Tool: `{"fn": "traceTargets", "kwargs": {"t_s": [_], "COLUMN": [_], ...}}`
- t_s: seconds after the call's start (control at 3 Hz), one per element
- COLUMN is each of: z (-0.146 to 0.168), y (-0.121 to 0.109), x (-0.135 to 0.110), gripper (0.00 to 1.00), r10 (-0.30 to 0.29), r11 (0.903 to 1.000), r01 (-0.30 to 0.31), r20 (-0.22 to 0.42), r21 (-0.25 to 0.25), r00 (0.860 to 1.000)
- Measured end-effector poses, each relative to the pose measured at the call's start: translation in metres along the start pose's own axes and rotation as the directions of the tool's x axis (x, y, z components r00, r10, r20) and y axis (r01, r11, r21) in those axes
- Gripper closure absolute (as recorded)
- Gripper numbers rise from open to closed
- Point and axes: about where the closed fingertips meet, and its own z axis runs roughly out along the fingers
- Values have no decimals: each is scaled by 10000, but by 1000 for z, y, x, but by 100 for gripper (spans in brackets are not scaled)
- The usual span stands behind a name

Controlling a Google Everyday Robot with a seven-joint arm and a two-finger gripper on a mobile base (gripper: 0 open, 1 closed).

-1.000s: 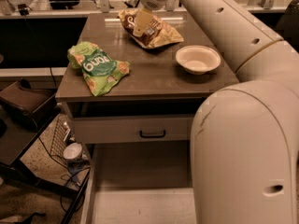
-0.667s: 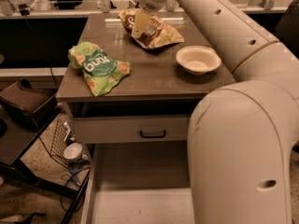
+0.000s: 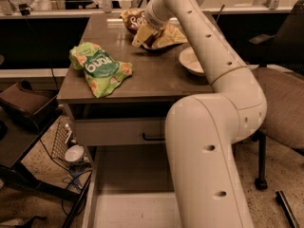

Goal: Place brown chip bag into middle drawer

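Note:
The brown chip bag (image 3: 164, 32) lies crinkled at the back of the cabinet top, with white script lettering at its top. My gripper (image 3: 141, 37) is down at the bag's left front side, touching it; the wrist hides part of the bag. The bag rests on the cabinet top. The middle drawer (image 3: 128, 210) stands pulled out low at the front, a wide grey tray with a plain floor. My arm's lower link covers its right part.
A green chip bag (image 3: 102, 68) lies at the front left of the cabinet top (image 3: 152, 75). A white bowl (image 3: 191, 61) sits to the right, partly behind my arm. The top drawer front with a black handle (image 3: 153, 137) is shut. A chair (image 3: 280, 94) stands right; a wire basket and cables lie left.
My arm has swung left across the view and now covers part of the white bowl. The gripper has stayed at the brown chip bag, clearly lower. The bags have not moved.

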Motion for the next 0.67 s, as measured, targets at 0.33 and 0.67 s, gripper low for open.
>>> {"fn": "traceTargets", "kwargs": {"t_s": [0.33,0.67], "z": [35,37], "y": [6,3], "x": [28,28], "gripper": [18,41], "r10": [1123,1222], "r11": [9933,9921], "r01": [-1115,-1213], "r20": [228,265], "r21": [-317,-316], "r00": [9934,9922]}}
